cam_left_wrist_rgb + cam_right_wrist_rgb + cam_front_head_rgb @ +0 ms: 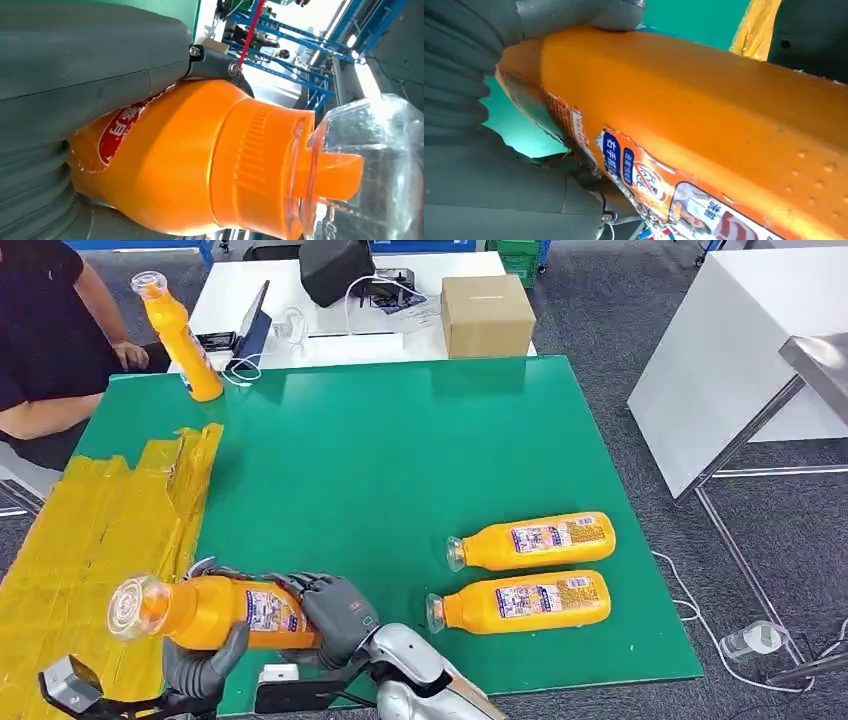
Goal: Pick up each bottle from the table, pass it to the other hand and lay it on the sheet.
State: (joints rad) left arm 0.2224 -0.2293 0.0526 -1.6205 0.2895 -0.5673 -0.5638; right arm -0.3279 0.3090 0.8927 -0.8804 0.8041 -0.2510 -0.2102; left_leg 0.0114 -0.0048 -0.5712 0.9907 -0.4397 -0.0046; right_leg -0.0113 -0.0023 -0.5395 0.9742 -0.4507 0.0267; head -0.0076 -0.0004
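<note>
Orange bottle (pixel 205 612) gripped by both left hand (pixel 205 665) and right hand (pixel 335 615), label writing unreadable

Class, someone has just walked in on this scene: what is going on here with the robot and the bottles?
The robot grips one orange plastic bottle with a clear cap in both its right hand and left hand, at the edge of the crinkled yellow sheet. Two more orange bottles lie on their sides on the green table. Another orange bottle stands at the far corner, beside a seated person.
</note>
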